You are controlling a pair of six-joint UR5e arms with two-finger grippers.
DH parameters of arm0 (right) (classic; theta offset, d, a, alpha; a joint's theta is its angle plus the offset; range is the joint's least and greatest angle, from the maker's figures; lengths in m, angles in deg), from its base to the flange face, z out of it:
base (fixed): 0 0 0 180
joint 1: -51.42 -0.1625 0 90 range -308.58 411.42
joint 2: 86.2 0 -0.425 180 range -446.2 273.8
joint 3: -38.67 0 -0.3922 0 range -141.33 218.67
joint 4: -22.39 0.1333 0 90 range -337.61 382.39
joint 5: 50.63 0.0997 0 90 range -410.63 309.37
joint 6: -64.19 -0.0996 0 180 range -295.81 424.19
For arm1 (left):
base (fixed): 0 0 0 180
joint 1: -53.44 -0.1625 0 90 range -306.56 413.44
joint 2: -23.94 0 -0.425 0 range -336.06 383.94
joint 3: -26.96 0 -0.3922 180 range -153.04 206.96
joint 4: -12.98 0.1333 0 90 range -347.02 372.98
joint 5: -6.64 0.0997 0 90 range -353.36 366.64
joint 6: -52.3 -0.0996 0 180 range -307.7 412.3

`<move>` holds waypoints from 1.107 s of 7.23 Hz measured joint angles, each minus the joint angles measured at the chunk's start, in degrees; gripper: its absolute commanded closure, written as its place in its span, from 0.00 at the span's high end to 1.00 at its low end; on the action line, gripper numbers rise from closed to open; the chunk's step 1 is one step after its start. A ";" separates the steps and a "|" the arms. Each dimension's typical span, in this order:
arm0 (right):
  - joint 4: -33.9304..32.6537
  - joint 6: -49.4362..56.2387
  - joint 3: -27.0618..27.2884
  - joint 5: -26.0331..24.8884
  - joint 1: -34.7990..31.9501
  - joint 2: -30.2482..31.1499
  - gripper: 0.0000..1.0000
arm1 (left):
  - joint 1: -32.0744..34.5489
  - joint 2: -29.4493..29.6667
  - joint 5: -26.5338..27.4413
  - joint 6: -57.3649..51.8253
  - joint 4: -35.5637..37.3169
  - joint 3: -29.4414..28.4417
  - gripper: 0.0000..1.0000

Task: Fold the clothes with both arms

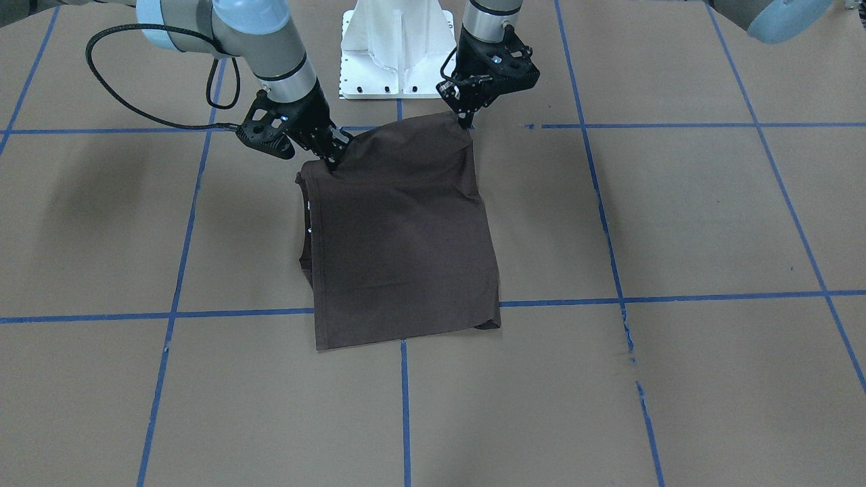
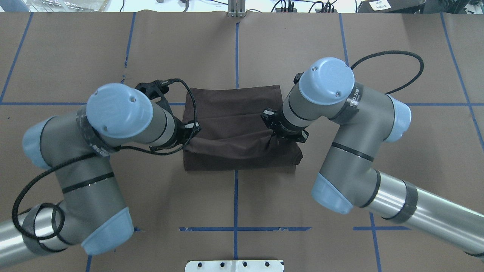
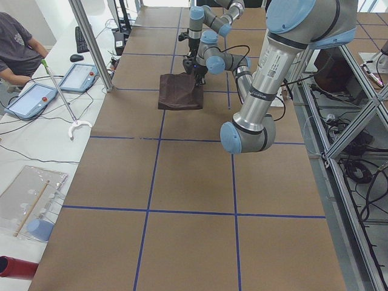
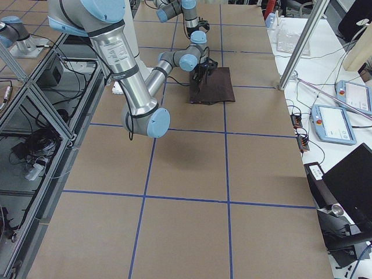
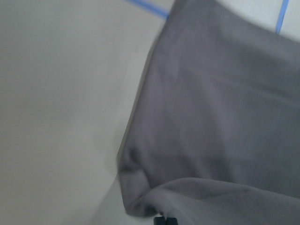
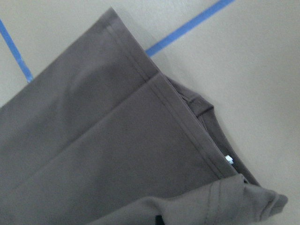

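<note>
Blue tape lines (image 1: 676,298) crossed the brown table (image 1: 676,216). On its middle lay the folded T-shirt (image 1: 406,237), with its robot-side edge raised. Both arms bent down over it, and the right gripper (image 1: 335,159) and left gripper (image 1: 467,120) each clenched a corner. Beyond stood a white pedestal (image 1: 399,54).

The dark brown-grey T-shirt (image 5: 211,117) is blurred in the left wrist view. Its cloth shows behind the tips of the black left gripper (image 1: 466,123) and right gripper (image 1: 333,160).
</note>
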 measured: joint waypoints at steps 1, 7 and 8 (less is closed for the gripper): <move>3.45 0.19 -6.31 1.22 -2.25 -2.94 0.00 | 2.85 1.98 -0.51 -1.82 -2.03 -4.29 0.00; 16.12 10.80 -37.21 3.49 -11.89 -16.82 1.00 | 15.52 11.09 -0.52 -15.20 -22.77 -33.56 1.00; 16.27 12.27 -38.07 4.53 -13.34 -16.89 1.00 | 16.26 11.14 -0.82 -16.90 -23.03 -34.06 1.00</move>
